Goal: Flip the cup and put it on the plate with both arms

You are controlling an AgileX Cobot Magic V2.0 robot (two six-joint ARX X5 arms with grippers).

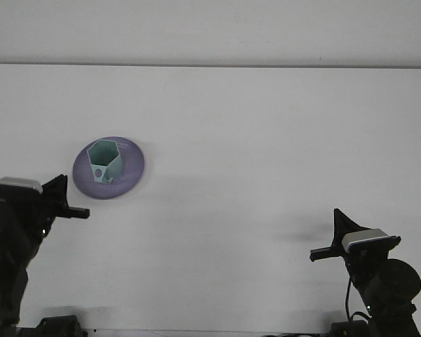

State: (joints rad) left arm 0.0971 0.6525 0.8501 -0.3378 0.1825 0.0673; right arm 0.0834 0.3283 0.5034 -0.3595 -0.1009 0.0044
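A: What is filling the scene?

B: A white table (266, 140) is spreading across the view, and the two arms are sitting low at its near edge.

A: And the grippers?

B: The left gripper (64, 200) is hanging just beside the plate, holding nothing; its jaws are shut. The right gripper (335, 235) is sitting well apart, also holding nothing, and its jaws are shut too.

A: The cup?

B: The purple plate (132, 163) is carrying the pale green cup (104, 161), which is standing mouth up.
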